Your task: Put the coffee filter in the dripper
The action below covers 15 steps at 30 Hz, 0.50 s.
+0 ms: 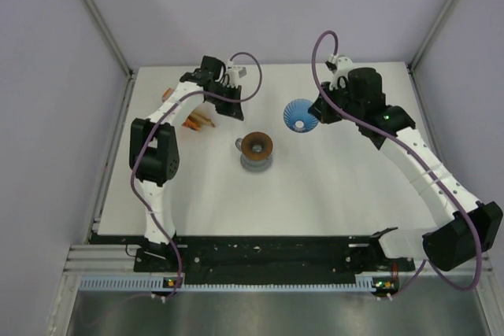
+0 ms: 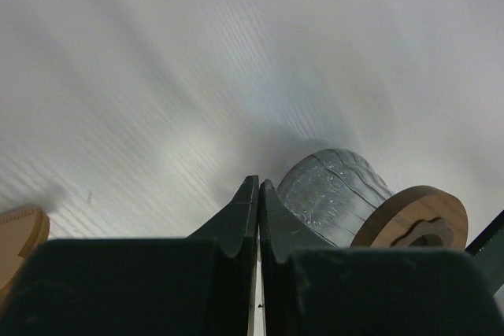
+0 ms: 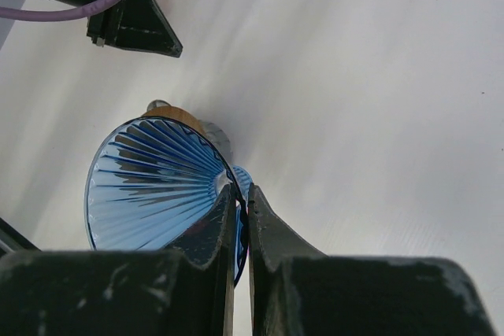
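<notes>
Nearest the arm bases, toward the middle of the table (image 1: 315, 194), stands a grey mug (image 1: 257, 165) with a brown ring (image 1: 257, 145) lying on its mouth. Beyond it and to the right, the blue dripper (image 1: 300, 114) is tilted so that its ribbed inside faces up and toward the left arm's side. The right end effector (image 3: 242, 191) is closed on the dripper's wall. One finger is inside the cone and the other outside, with the rim pinched between them. The dripper is held clear of the table. From the right wrist, the ring and mug show just behind the cone.

Farther left, an orange packet (image 1: 197, 121) with tan papers (image 1: 207, 123) lies on the table, left of the mug and apart from it. The left end effector (image 1: 225, 102) hangs just to the right of the packet, its fingers brought together to a hairline gap with nothing seen between them. From the left wrist, the mug and ring lie ahead and to the right of these fingers. No single coffee filter can be told apart from the packet's papers.
</notes>
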Tool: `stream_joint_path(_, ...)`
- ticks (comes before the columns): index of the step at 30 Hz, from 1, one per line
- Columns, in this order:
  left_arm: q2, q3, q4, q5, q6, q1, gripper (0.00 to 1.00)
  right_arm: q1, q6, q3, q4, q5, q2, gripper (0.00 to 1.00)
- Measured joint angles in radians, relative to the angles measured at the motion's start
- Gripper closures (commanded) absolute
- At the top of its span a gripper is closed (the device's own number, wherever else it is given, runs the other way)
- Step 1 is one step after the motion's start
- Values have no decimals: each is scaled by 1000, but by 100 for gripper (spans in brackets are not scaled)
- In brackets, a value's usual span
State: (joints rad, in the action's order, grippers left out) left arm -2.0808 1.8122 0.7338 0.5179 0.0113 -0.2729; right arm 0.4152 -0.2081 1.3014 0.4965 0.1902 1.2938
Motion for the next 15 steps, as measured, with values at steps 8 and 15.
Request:
stream_joint_path(8, 4, -69, 20, 33, 31, -31, 98, -19, 20, -2, 29, -3, -5, 100)
stream_joint_path(15, 24, -203, 70, 11, 47, -35, 99, -19, 32, -2, 31, 18, -5, 100)
